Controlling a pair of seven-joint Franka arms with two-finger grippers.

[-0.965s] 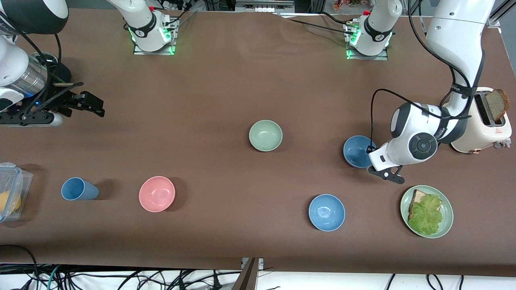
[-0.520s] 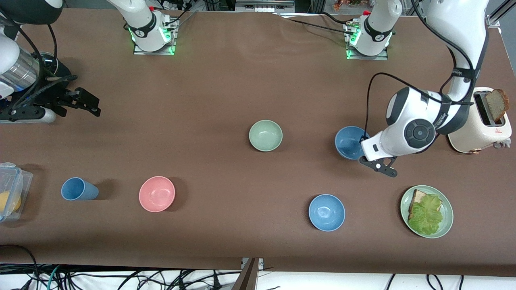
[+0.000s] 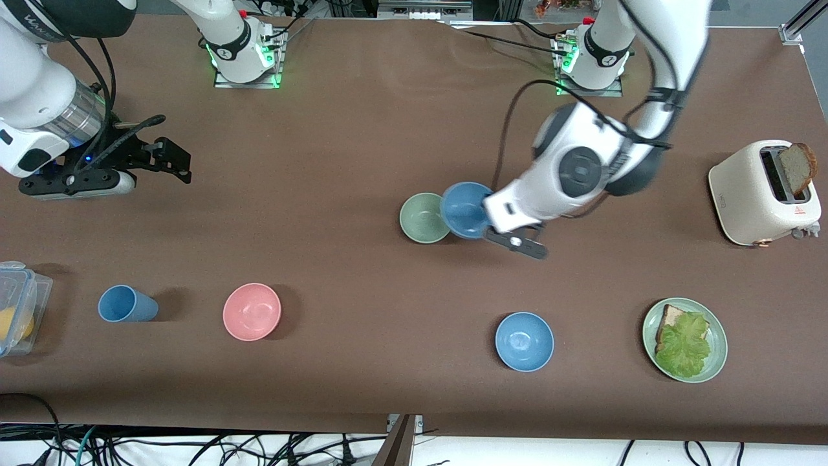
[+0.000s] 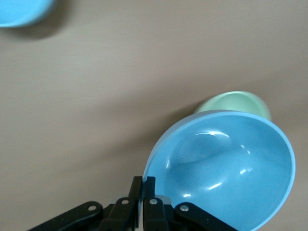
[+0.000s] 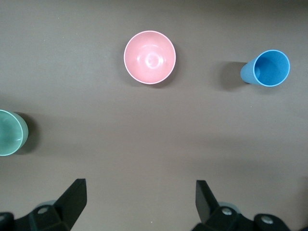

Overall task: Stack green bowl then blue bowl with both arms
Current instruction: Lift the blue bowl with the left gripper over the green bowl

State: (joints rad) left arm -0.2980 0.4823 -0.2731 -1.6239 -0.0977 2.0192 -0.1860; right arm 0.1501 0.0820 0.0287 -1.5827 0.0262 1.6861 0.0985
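Note:
The green bowl (image 3: pixel 420 219) sits on the brown table near its middle. My left gripper (image 3: pixel 490 224) is shut on the rim of the blue bowl (image 3: pixel 464 209) and holds it tilted in the air, partly over the green bowl's edge on the side toward the left arm's end. In the left wrist view the fingers (image 4: pixel 143 185) pinch the blue bowl's (image 4: pixel 226 168) rim, and the green bowl (image 4: pixel 236 102) shows under it. My right gripper (image 3: pixel 184 165) is open and empty over bare table at the right arm's end. In the right wrist view (image 5: pixel 139 192) its jaws stand wide apart, and the green bowl (image 5: pixel 9 133) shows at the edge.
A glossier sky-blue bowl (image 3: pixel 524 341), a pink bowl (image 3: pixel 251 311) and a blue cup (image 3: pixel 126 303) stand nearer the front camera. A green plate (image 3: pixel 717 355) with a sandwich and a toaster (image 3: pixel 763 193) are at the left arm's end. A plastic box (image 3: pixel 16 307) is at the right arm's end.
My left gripper has carried the blue bowl from beside the toaster across to the green bowl. My right gripper has shifted a little toward the table's middle.

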